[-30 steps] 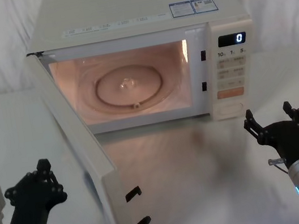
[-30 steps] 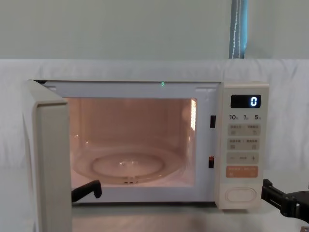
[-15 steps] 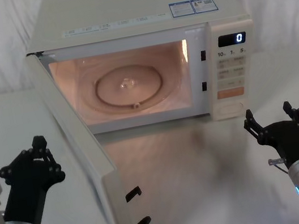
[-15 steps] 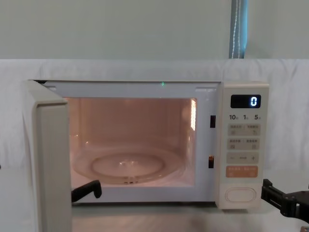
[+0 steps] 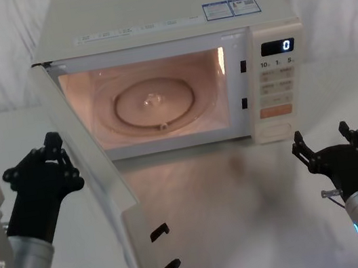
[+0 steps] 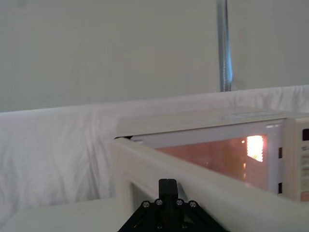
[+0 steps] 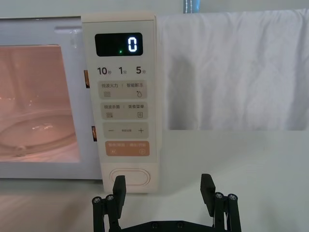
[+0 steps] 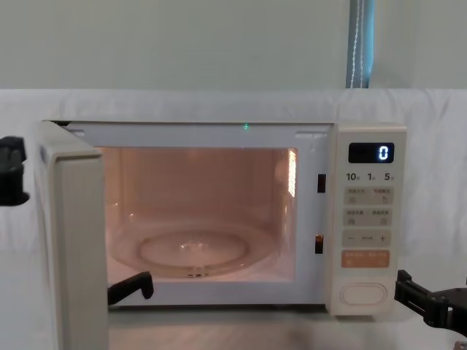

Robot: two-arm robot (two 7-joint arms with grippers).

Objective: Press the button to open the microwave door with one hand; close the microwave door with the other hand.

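The cream microwave door stands swung wide open, its free edge toward me, and the lit cavity shows. My left gripper is shut and raised close beside the door's outer face; I cannot tell if it touches. The left wrist view shows its fingertips just before the door's top edge, and the chest view shows the left gripper left of the door. The pill-shaped button sits lowest on the panel. My right gripper hangs open a little in front of it, apart.
The microwave stands at the back of a white-draped table, with a white cloth wall behind. Two black latch hooks stick out of the door's free edge. An orange key lies above the button. The display reads 0.
My left gripper has risen and moved forward and rightward, up to the outer side of the open door. The door and the right gripper have not moved.
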